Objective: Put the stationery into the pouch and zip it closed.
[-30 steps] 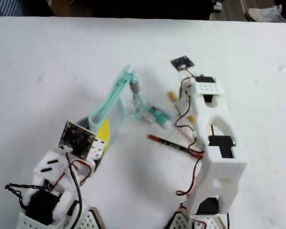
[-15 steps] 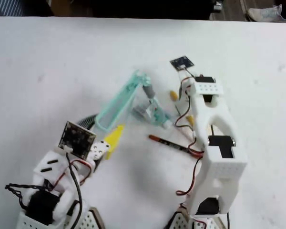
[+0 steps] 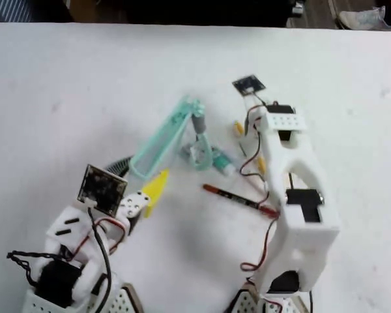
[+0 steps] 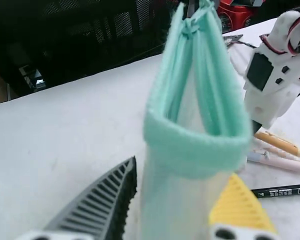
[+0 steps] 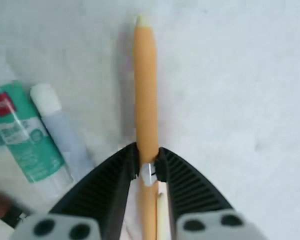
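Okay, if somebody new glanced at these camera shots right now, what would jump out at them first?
The mint-green pouch stands out first, held at one end in the left gripper, with its far end pointing toward the middle of the white table. Next comes the orange pen clamped in the right gripper, close beside a green glue stick that lies on the table.

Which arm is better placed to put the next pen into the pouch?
The right. The right gripper is shut on the orange pen, so it probably only has to carry it over. The left gripper is occupied: it grips the pouch by one end.
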